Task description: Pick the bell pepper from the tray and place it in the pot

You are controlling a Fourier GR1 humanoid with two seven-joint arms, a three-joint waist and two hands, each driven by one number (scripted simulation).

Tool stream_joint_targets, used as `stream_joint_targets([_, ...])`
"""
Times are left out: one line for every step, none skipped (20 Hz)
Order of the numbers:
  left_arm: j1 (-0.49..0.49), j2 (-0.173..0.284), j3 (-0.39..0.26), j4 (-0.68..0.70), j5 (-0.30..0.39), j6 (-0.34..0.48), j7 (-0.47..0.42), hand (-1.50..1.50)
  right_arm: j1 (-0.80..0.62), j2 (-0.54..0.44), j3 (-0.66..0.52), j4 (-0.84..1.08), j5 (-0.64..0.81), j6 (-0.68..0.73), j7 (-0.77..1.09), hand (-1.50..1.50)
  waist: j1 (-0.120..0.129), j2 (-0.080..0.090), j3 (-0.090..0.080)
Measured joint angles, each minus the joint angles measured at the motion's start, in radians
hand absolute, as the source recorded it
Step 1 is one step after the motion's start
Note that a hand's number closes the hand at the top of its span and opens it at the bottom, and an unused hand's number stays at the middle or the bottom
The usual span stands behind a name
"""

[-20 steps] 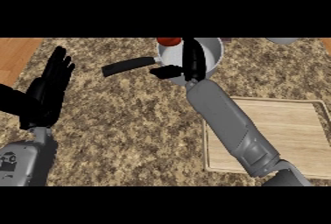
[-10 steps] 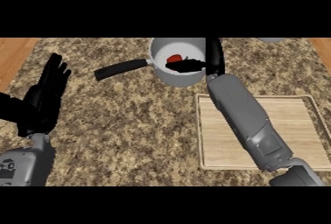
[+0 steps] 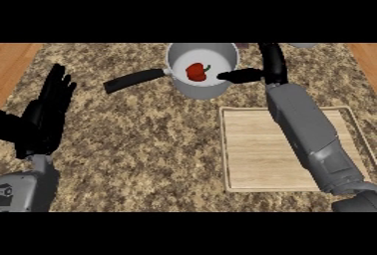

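We see the bell pepper [image 3: 196, 71], small, glossy red with a dark green stem, lying inside the round grey pot [image 3: 202, 89]. The pot's long black handle [image 3: 134, 80] points left over the speckled granite counter [image 3: 147, 139]. Our right hand [image 3: 247, 75] hangs at the pot's right rim, fingers relaxed, holding nothing. Below the pot lies the flat, pale wooden tray [image 3: 258, 154]. Our left hand [image 3: 46, 117] rests open far left of it.

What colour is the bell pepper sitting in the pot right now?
Red, with a small green stem; the bell pepper shows in the head view.
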Motion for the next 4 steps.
stream_joint_targets([0.007,-0.003,0.001,0.001,-0.002,-0.002,-0.007,0.0,0.0,0.001,-0.002,-0.002,0.005,0.003,0.002,-1.5,-0.001,-0.001,0.0])
stream_joint_targets([0.005,0.001,0.008,0.005,0.002,-0.01,-0.011,0.0,-0.001,-0.01,-0.007,0.003,0.007,0.018,-0.002,-1.5,-0.001,-0.001,0.0])
stream_joint_targets([0.007,0.001,0.008,-0.01,-0.003,-0.003,0.003,0.0,0.019,-0.01,-0.005,-0.009,0.011,0.023,-0.006,-1.5,-0.003,-0.002,0.0])
stream_joint_targets([0.007,-0.004,0.004,-0.01,-0.009,0.0,0.006,0.0,0.017,-0.015,-0.011,-0.003,0.013,0.033,-0.008,-1.5,-0.003,-0.002,0.0])
